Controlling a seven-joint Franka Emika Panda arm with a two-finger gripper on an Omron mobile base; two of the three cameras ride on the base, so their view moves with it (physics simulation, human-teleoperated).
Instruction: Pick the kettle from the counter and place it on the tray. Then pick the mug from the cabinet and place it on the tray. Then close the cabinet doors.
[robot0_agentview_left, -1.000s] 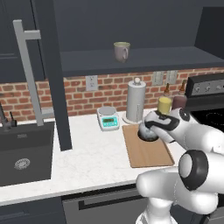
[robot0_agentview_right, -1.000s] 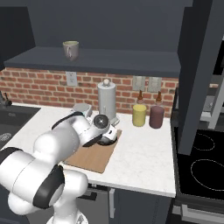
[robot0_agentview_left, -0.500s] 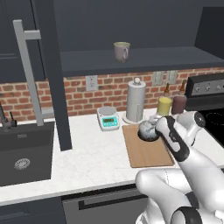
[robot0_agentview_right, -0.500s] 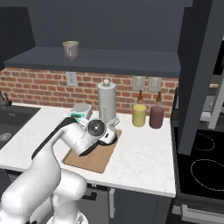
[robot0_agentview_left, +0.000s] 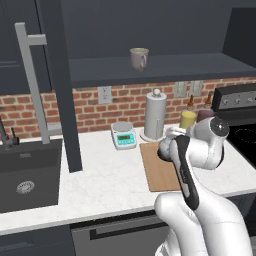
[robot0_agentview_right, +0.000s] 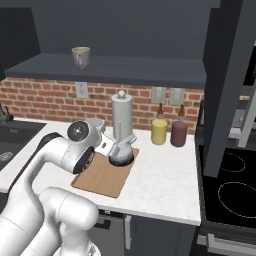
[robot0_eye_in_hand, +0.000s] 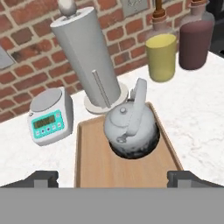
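Kettle (robot0_eye_in_hand: 131, 127) sat on tray (robot0_eye_in_hand: 94, 162), far end. We held gripper (robot0_eye_in_hand: 113, 177) spread wide, empty, just in front of it. Mug (robot0_agentview_left: 139, 58) stood high on cabinet (robot0_agentview_left: 165, 67) shelf, up-left of gripper.

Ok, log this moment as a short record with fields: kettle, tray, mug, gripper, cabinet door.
kettle: kettle sits upright on the tray, near its far end
tray: tray lies flat on the counter, in front of the tall grey cylinder
mug: mug stands on the cabinet shelf
gripper: gripper open, holding nothing
cabinet door: cabinet door open
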